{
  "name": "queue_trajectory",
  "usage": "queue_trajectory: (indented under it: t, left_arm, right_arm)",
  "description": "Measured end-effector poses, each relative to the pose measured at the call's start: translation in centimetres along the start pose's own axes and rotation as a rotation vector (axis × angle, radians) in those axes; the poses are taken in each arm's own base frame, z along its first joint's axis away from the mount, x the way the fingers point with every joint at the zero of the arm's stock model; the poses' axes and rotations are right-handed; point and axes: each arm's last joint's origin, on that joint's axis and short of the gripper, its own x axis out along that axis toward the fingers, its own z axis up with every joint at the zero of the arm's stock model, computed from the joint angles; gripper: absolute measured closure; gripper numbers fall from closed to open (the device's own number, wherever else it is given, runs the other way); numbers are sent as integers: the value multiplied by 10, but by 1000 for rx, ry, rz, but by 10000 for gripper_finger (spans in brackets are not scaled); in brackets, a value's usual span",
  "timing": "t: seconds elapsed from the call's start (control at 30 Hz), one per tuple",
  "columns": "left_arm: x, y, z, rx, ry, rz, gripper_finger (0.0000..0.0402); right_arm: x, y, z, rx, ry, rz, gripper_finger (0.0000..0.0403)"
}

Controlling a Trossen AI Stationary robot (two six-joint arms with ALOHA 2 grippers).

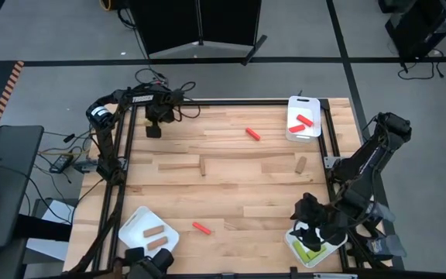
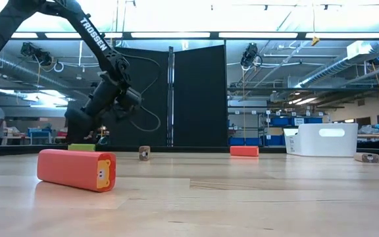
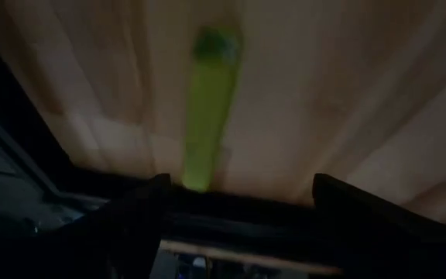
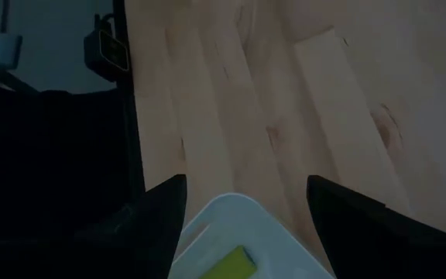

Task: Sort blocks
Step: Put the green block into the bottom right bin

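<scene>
Three white trays are sitting on the table (image 1: 231, 167) in the high view. At the near left, a tray (image 1: 139, 223) is holding two brown blocks (image 1: 155, 238). The left gripper (image 1: 154, 124) is hovering at the far left edge; its wrist view is showing a yellow-green block (image 3: 210, 108) lying just ahead of its widely parted, empty fingers (image 3: 134, 213). A red block (image 1: 201, 228) is lying near the front edge, looming large in the low view (image 2: 76, 170). Another red block (image 1: 252, 134) and a brown block (image 1: 301, 163) are resting farther back. The far right tray (image 1: 292, 132) is carrying two red blocks (image 1: 303, 122). The right gripper (image 1: 310, 216) is hanging over the near right tray (image 1: 333, 248), fingers (image 4: 347, 209) spread wide and holding nothing, two yellow-green blocks (image 4: 229, 266) lying inside.
</scene>
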Motion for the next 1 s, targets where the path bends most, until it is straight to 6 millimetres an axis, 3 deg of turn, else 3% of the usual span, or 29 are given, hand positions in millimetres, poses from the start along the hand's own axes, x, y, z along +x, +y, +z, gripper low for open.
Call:
queue_trajectory:
  t: [0.3,0.5,0.77,1.0]
  left_arm:
    - [1,3,3,9,-55,-14,78]
    - [14,0,4,1,-73,-21,96]
    - [17,0,5,-10,-68,15,148]
    - [17,0,5,-18,-71,18,234]
  right_arm:
    - [1,0,3,19,12,9,125]
    - [1,0,3,37,9,16,125]
    - [1,1,3,39,5,22,125]
    - [1,1,4,39,-2,24,125]
